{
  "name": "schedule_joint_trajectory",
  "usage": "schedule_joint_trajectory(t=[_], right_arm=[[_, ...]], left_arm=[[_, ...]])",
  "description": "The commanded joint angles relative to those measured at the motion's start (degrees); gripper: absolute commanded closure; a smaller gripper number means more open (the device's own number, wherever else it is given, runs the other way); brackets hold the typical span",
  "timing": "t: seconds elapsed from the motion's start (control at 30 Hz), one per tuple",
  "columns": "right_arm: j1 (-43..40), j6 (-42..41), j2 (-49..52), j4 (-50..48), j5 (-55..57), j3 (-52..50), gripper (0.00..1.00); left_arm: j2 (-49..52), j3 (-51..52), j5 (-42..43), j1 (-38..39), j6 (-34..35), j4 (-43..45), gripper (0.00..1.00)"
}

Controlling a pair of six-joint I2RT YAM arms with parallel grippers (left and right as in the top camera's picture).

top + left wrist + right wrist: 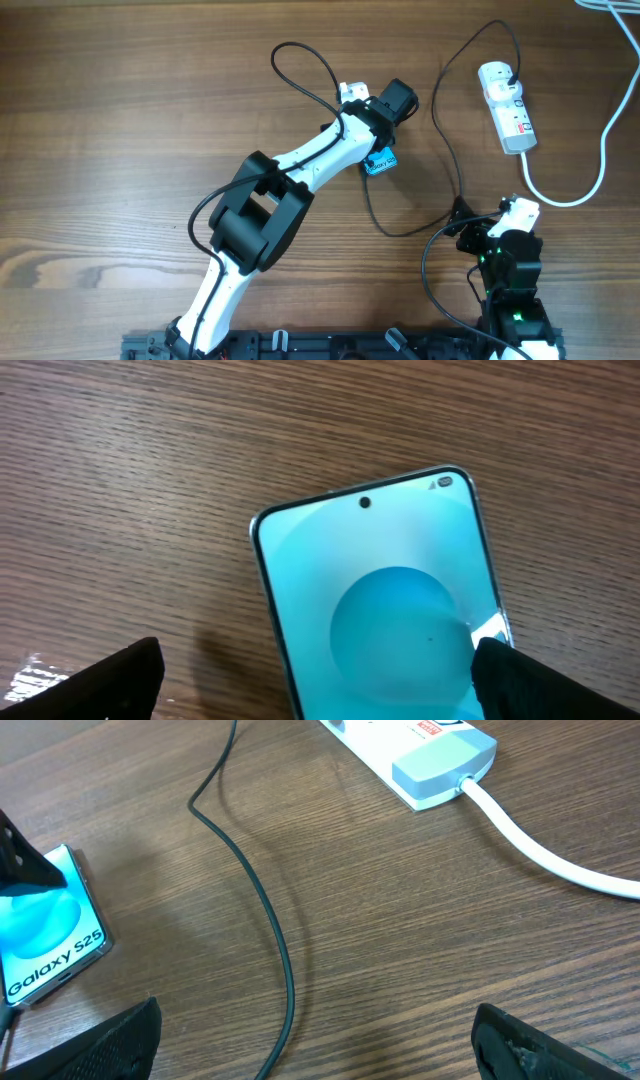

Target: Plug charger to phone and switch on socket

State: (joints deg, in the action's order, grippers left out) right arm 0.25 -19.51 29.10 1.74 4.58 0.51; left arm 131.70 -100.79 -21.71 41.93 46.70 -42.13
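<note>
The wooden bench (120, 120) carries the phone (380, 610), which lies flat near the middle with its cyan screen up. Well to the right lies the white socket (506, 120), its thick white cord (545, 852) curving away. The thin black charger (272, 930) cable snakes across the wood between them.

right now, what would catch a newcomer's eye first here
The bright cyan phone lies mid-table, with the left gripper open right over it. At the far right lies the white socket, and the thin black charger snakes from it across the wood toward the phone.
</note>
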Motion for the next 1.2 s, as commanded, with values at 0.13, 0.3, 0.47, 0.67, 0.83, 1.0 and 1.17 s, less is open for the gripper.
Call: schedule_joint_trajectory(t=[0.13,0.3,0.47,0.67,0.83,1.0,1.17], right_arm=[[0.22,-0.59,0.33,-0.15,0.98,0.98,0.00],[0.22,-0.57,0.33,-0.15,0.98,0.98,0.00],[0.22,-0.57,0.33,-0.15,0.98,0.98,0.00],[0.22,-0.57,0.33,-0.15,0.98,0.98,0.00],[0.22,-0.57,0.33,-0.15,0.98,0.98,0.00],[0.22,-0.59,0.33,-0.15,0.98,0.98,0.00],[0.22,-0.59,0.33,-0.15,0.98,0.98,0.00]], left_arm=[[1.92,-0.17,-1.25,-3.45,-1.44,-4.55,0.01],[-2.25,-1.03,2.19,-2.95,-1.22,-3.54,0.01],[-4.63,-1.27,12.26,-1.51,-0.20,3.45,0.00],[-2.54,-1.25,10.14,0.02,5.22,4.92,0.01],[0.37,-1.22,4.39,0.57,5.20,3.78,0.01],[1.77,-1.22,3.17,0.57,5.18,3.87,0.01],[2.73,-1.22,2.21,0.72,4.52,3.72,0.01]])
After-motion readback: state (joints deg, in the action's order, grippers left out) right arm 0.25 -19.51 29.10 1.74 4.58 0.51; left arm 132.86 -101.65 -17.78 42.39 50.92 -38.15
